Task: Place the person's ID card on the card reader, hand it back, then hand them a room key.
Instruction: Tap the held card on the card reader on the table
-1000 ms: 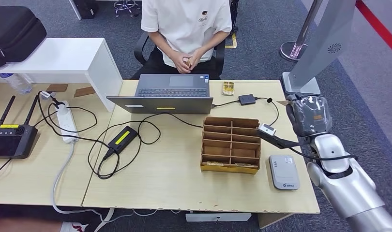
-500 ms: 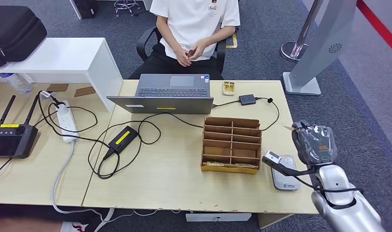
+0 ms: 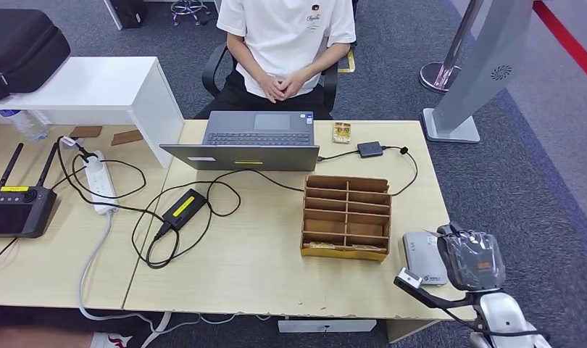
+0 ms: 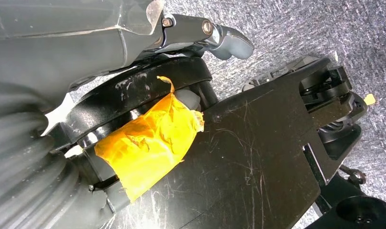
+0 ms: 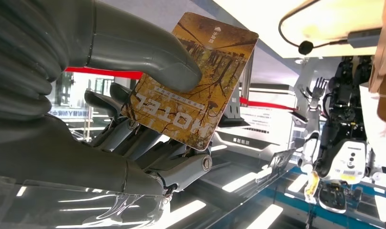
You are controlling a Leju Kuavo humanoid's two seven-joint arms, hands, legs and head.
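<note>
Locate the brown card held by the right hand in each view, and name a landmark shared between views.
Head view: card hidden behind the right hand, which hovers beside the card reader at the table's right edge.
Left wrist view: not in it.
Right wrist view: card centre, pinched between thumb and fingers.
Shared landmark: the right hand itself.

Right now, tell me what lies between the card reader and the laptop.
In the head view, the brown divided card box stands between the card reader and the laptop, with a black cable crossing the table.

laptop (image 3: 256, 139) behind divided box (image 3: 346, 216) | card reader (image 3: 424, 258) right of box | person (image 3: 285, 43) behind table (image 3: 261, 275)
</note>
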